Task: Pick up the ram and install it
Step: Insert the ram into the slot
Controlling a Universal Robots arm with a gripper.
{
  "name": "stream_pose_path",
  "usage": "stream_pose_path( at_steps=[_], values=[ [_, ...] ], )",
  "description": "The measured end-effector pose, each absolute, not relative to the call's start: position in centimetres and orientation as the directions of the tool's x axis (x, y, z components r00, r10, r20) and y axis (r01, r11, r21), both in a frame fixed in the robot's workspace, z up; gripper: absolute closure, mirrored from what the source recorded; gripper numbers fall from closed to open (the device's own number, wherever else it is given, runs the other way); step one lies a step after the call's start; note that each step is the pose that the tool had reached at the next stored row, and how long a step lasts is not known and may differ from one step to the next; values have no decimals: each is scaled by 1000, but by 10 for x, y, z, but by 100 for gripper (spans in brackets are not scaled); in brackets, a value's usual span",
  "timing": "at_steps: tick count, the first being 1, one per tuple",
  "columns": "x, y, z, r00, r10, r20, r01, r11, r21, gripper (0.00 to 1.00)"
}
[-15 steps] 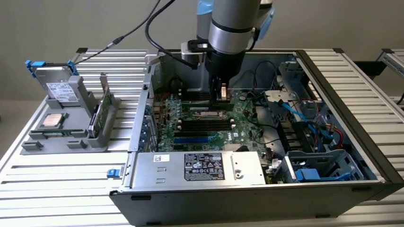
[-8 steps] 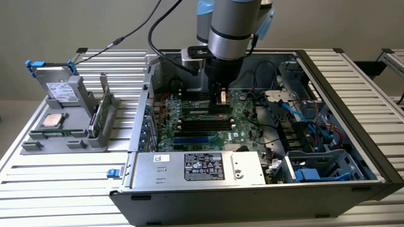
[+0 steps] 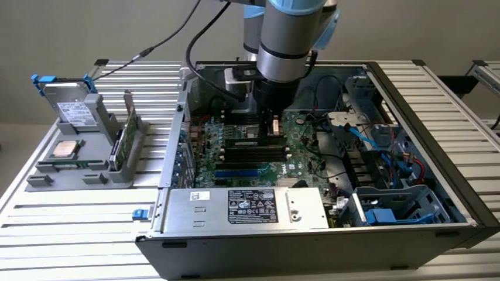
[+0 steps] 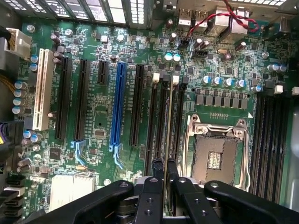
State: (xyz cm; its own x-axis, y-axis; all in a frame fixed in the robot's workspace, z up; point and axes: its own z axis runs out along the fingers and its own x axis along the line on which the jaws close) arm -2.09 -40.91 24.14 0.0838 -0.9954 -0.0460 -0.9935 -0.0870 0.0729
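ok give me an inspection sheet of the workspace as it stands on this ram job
surface: slatted metal table carrying an open computer case
job's things: ram seen edge-on between the fingers, over the black memory slots beside the empty processor socket; cannot tell if it is seated
clutter: grey holder at the exterior view's left with a hard drive, a processor chip and a green card
grippers: gripper shut on the ram, inside the case above the motherboard
cables: black cable beside the arm; blue cable inside the case
surroundings: plain wall
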Motion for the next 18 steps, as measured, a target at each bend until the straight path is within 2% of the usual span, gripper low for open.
stream_pose_path(
  at_steps=[7, 18],
  values=[
    [-21, -409, 229, 89, -995, -46, -993, -93, 73, 86],
    [-21, -412, 229, 92, -995, -46, -992, -96, 79, 86]
  ],
)
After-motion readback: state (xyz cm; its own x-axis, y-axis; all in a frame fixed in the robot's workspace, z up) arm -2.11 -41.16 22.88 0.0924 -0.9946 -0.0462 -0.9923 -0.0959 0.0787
